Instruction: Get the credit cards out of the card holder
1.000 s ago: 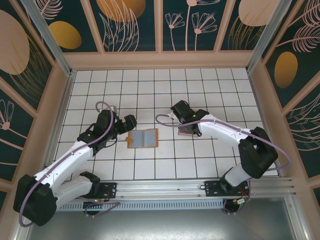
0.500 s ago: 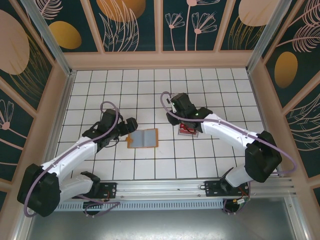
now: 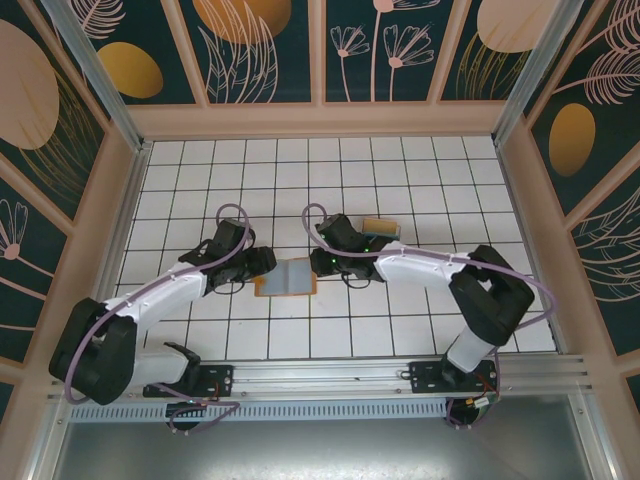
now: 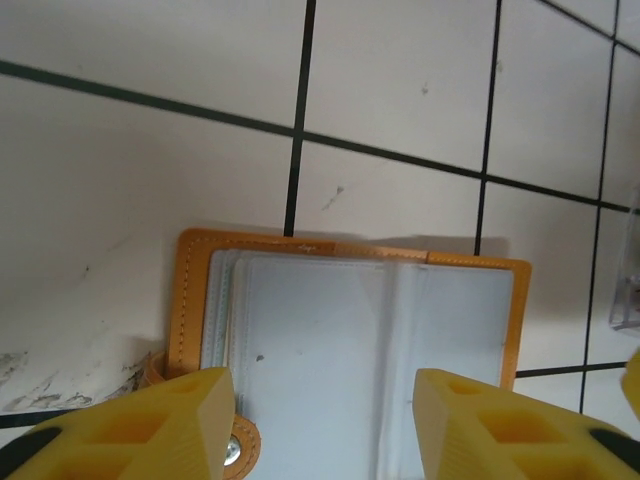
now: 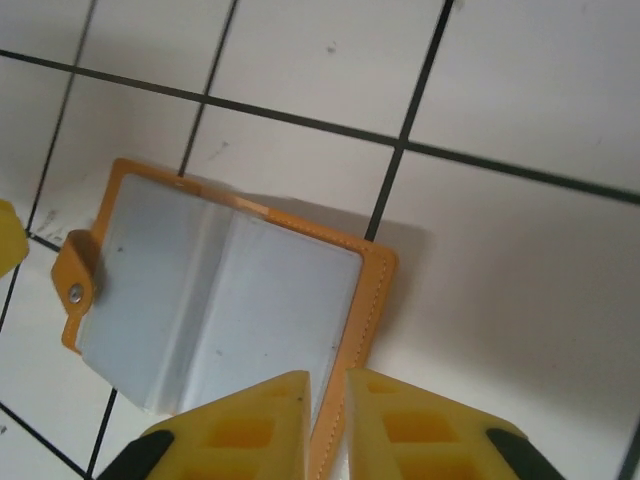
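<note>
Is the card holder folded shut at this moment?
No, the card holder lies spread open like a book, its blue-grey pocketed lining facing up inside the orange-brown border.

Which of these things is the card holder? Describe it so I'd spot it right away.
On the white tiled table, look near the middle. The card holder lies open like a little book: orange-brown border, pale blue-grey inside, unlike the clear tray farther back.
</note>
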Motion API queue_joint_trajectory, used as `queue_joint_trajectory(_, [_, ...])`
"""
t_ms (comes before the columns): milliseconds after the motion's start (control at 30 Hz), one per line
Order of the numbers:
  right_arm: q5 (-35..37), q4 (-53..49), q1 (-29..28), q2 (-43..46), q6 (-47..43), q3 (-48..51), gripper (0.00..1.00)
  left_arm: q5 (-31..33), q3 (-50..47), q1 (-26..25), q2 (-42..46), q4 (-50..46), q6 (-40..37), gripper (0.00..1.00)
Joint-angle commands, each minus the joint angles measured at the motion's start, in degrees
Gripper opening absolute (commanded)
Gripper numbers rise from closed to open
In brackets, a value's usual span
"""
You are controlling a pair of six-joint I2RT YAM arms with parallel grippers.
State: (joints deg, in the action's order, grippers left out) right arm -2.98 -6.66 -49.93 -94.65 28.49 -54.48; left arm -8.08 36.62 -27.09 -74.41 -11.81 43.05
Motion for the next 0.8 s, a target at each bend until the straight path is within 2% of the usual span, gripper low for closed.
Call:
queue_joint_trajectory(0, [-0.4,1.9,-0.3,-2.2,2.6,0.5,0.12,-2.4,1.8,0.1,-2.1,-0.8,-1.2,0.47])
queue_joint_trajectory(400, [-0.8,1.7,-1.5,-7.7,3.2,-0.3,0.0,-2.7,2.6,0.1,-7.0,-1.9,-2.4,0.46])
queue_joint_trajectory(767, [-0.5,0.6,-1.7,-10.0,3.6,-1.2,0.0,-2.0,3.3,0.1,-10.0,-3.0,-3.1,0.46])
